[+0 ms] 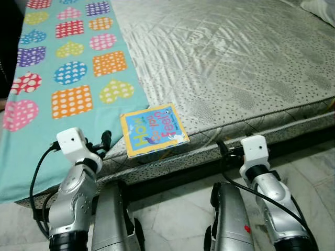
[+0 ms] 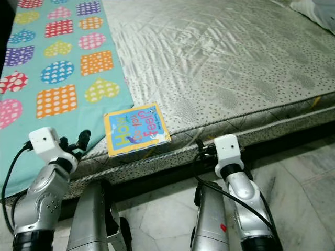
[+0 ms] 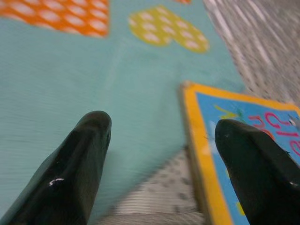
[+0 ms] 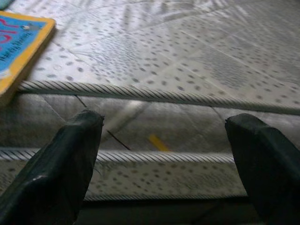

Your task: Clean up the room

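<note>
a children's book (image 1: 153, 130) with a yellow border and blue cover, lying flat at the near edge of the mattress (image 1: 241, 63), one corner just over the piped seam, the other on the hem of the teal blanket (image 1: 63, 78) with its dotted hearts and squares. from the head camera, book at about 12 o'clock of the robot's body, blanket spreading off toward 10 and 11 o'clock, bare quilted grey mattress toward 1 and 2 o'clock.

left gripper (image 3: 161, 164) raised at the bed's edge, roughly 9 o'clock of the book and just beside it, fingers (image 3: 77, 164) spread wide with nothing between them but blanket and the book's yellow spine; possibly one fingertip over the cover, though the blur makes contact hard to judge.

right gripper (image 4: 166, 159) at about 4 o'clock of the book, level with the mattress side, spread apart and empty, facing the striped piping and spotted side panel, book corner off to one side.

pale marble floor (image 1: 178, 214) below, between the silver arms
</note>
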Tool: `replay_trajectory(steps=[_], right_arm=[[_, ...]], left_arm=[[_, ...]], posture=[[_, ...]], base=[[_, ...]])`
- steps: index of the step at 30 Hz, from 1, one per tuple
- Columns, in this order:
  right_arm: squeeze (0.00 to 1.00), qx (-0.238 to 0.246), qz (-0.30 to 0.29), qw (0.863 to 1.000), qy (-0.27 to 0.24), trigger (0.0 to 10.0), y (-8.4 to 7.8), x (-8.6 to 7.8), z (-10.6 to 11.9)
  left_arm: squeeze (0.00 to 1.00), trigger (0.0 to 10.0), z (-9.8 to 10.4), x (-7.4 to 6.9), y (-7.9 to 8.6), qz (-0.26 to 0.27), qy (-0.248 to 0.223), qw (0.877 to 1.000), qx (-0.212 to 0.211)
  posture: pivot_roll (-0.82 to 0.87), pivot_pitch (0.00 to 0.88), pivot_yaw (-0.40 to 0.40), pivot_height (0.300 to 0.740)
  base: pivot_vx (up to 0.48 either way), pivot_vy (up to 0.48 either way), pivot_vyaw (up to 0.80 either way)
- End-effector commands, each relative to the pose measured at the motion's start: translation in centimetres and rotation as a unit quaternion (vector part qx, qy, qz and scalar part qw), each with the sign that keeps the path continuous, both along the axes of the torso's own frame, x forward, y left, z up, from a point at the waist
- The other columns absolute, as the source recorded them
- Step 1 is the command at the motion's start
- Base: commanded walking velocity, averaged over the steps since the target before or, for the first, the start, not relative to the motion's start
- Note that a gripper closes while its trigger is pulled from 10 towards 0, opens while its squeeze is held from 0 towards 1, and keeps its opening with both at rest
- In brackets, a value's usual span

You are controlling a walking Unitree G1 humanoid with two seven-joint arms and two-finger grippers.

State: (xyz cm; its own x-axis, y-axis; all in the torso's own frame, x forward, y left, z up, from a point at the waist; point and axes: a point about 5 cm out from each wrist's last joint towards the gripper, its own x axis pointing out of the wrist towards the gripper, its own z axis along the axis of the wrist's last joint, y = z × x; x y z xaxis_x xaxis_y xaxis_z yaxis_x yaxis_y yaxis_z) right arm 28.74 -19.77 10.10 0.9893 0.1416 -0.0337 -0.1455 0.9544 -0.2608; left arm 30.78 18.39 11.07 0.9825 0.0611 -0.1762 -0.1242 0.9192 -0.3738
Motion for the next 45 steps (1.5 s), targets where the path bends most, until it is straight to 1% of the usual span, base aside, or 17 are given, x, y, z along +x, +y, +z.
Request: replay_trajectory(steps=[1, 8, 9, 12, 13, 18, 22, 24, 26, 28, 29, 30, 31, 32, 33, 36, 45], right_arm=[[0.00, -0.003, -0.001, 1.000, 0.000, 10.0, -0.5, -0.7, 0.3], [0.00, 0.008, 0.000, 1.000, 0.009, 10.0, -0.9, -2.2, 1.1], [0.00, 0.016, 0.007, 1.000, 0.010, 10.0, -0.7, -2.7, 1.6], [0.00, 0.025, 0.026, 0.999, 0.015, 10.0, -0.1, -3.1, 2.1], [0.00, 0.025, 0.042, 0.999, 0.013, 10.0, 0.4, -3.5, 2.7], [0.00, 0.027, 0.047, 0.998, 0.012, 10.0, 0.6, -4.0, 3.6], [0.00, 0.036, 0.046, 0.998, 0.015, 10.0, 0.7, -4.1, 4.4], [0.00, 0.039, 0.075, 0.996, 0.014, 10.0, 1.0, -4.3, 4.7], [0.00, 0.044, 0.072, 0.996, 0.012, 10.0, 0.6, -3.9, 5.0], [0.00, 0.042, 0.071, 0.997, 0.011, 10.0, 0.5, -3.8, 5.1], [0.00, 0.039, 0.070, 0.997, 0.011, 10.0, 0.5, -3.6, 5.3], [0.00, 0.038, 0.070, 0.997, 0.010, 10.0, 0.5, -3.5, 5.3], [0.00, 0.037, 0.071, 0.997, 0.009, 10.0, 0.7, -3.4, 5.5], [0.00, 0.037, 0.072, 0.997, 0.007, 10.0, 0.8, -3.2, 5.5], [0.00, 0.038, 0.073, 0.997, 0.005, 10.0, 0.9, -3.2, 5.7], [0.00, 0.038, 0.074, 0.997, -0.001, 10.0, 1.1, -2.9, 5.9], [0.00, 0.034, 0.076, 0.997, -0.010, 10.0, 1.3, -2.6, 6.2]], left_arm=[[0.00, 10.0, -0.8, 0.4, -0.3, -0.004, 0.015, 1.000, 0.001], [0.00, 10.0, -2.0, 1.2, -1.9, -0.037, 0.044, 0.998, -0.015], [0.00, 10.0, -2.5, 1.2, -2.6, -0.061, 0.051, 0.997, -0.023], [0.00, 10.0, -3.0, 1.3, -3.2, -0.083, 0.060, 0.994, -0.029], [0.00, 10.0, -3.5, 1.3, -3.8, -0.099, 0.077, 0.992, -0.031], [0.00, 10.0, -4.3, 1.5, -4.6, -0.123, 0.111, 0.985, -0.048], [0.00, 10.0, -4.4, 1.9, -5.2, -0.152, 0.113, 0.980, -0.066], [0.00, 10.0, -4.1, 2.1, -5.5, -0.166, 0.098, 0.977, -0.090], [0.00, 10.0, -3.7, 2.3, -5.9, -0.181, 0.088, 0.971, -0.126], [0.00, 10.0, -3.6, 2.3, -6.0, -0.188, 0.082, 0.970, -0.132], [0.00, 7.7, -3.5, 2.4, -6.2, -0.193, 0.079, 0.964, -0.162], [0.00, 5.7, -3.6, 2.4, -6.3, -0.195, 0.081, 0.961, -0.178], [0.00, 4.6, -3.8, 2.4, -6.2, -0.191, 0.084, 0.956, -0.204], [0.00, 2.6, -3.9, 2.4, -6.2, -0.188, 0.083, 0.952, -0.226], [0.00, 0.0, -4.0, 2.3, -6.2, -0.196, 0.086, 0.947, -0.239], [0.00, 0.0, -4.3, 2.0, -6.2, -0.223, 0.092, 0.934, -0.263], [0.00, 0.0, -4.8, 1.9, -6.1, -0.254, 0.120, 0.914, -0.292]], posture=[[-0.21, 0.230, 0.038, 0.498], [-0.24, 0.237, 0.037, 0.498], [-0.24, 0.237, 0.038, 0.498], [-0.26, 0.243, 0.046, 0.498], [-0.26, 0.243, 0.046, 0.498], [-0.28, 0.243, 0.047, 0.498], [-0.29, 0.243, 0.049, 0.498], [-0.30, 0.240, 0.048, 0.498], [-0.30, 0.238, 0.047, 0.498], [-0.30, 0.236, 0.047, 0.498], [-0.30, 0.236, 0.047, 0.498], [-0.30, 0.234, 0.045, 0.498], [-0.30, 0.232, 0.044, 0.498], [-0.30, 0.231, 0.044, 0.498], [-0.30, 0.229, 0.043, 0.498], [-0.30, 0.225, 0.041, 0.498], [-0.31, 0.216, 0.041, 0.498]], base=[[0.000, 0.000, 0.00], [0.000, 0.000, 0.00], [0.000, 0.000, 0.00], [0.000, 0.000, 0.00], [0.000, 0.000, 0.00], [0.000, 0.000, 0.00], [0.000, 0.000, 0.00], [0.000, 0.000, 0.00], [0.000, 0.000, 0.00], [0.000, 0.000, 0.00], [0.000, 0.000, 0.00], [0.000, 0.000, 0.00], [0.000, 0.000, 0.00], [0.000, 0.000, 0.00], [0.000, 0.000, 0.00], [0.000, 0.000, 0.00], [0.000, 0.000, 0.00]])
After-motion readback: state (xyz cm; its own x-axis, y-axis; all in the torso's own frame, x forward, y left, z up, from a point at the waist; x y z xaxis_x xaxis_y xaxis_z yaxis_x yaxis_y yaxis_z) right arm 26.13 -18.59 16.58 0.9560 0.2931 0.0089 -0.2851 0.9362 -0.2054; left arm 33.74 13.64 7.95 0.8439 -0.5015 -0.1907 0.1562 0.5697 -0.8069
